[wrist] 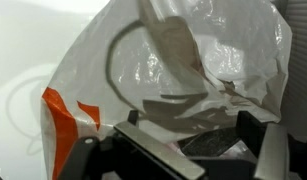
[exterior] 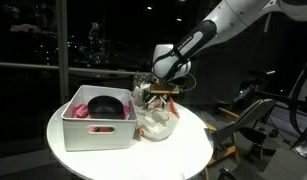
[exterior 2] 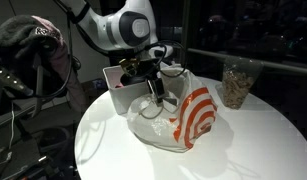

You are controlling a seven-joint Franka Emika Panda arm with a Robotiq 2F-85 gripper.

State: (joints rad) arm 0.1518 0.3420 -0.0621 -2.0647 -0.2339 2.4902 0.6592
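Where the black Robotiq gripper (exterior 2: 153, 88) hangs over the crumpled clear plastic bag with red-orange rings (exterior 2: 191, 118), its fingers stand apart, with film bunched straight ahead between them. The bag lies on the round white table (exterior 2: 258, 140), just right of the white plastic bin (exterior: 93, 135).
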